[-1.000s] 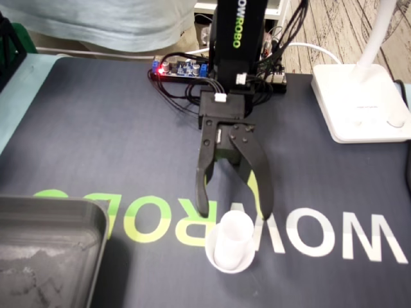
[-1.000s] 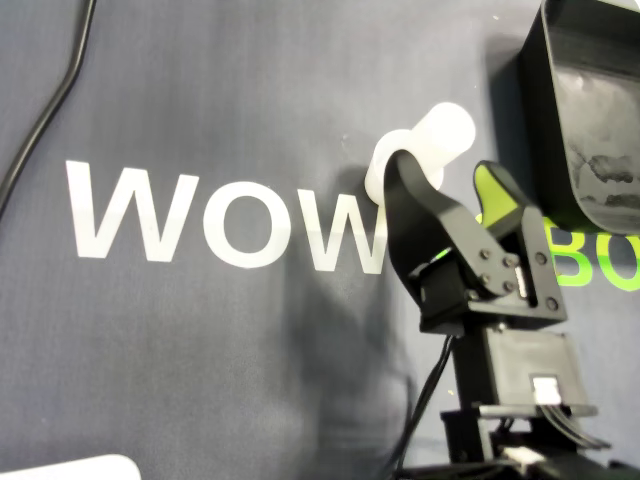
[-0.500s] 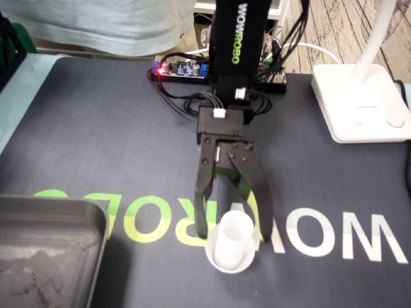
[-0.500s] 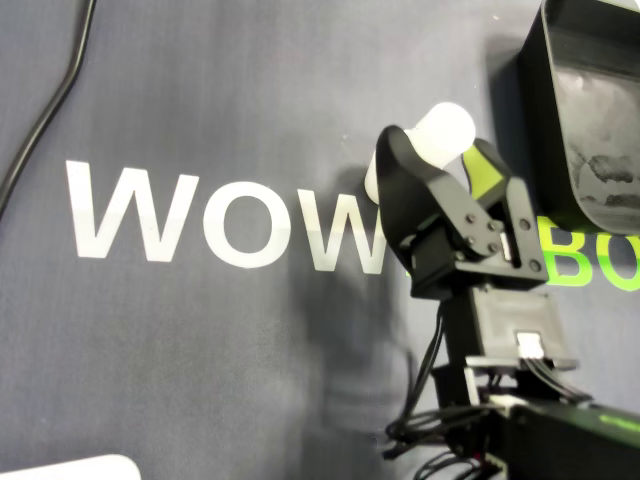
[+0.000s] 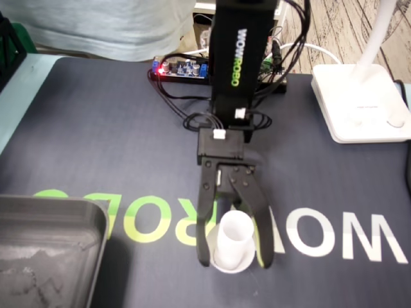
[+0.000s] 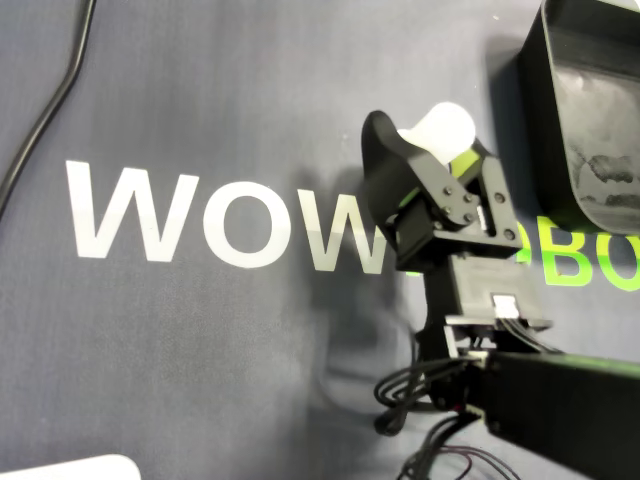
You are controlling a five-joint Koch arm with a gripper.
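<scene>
Open claw [image 5: 234,262] straddling white cup [image 5: 232,234] near desk's front edge, cup base partly hidden behind jaws. "WOWROBO" on arm [image 5: 239,54] and mat [image 5: 96,141]; grey tray [image 5: 45,244] cut off at corner.

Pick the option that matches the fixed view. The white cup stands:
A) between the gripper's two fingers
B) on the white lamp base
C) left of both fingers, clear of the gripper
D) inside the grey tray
A: the white cup stands on the dark mat with one finger of the open gripper on each side of it.
</scene>
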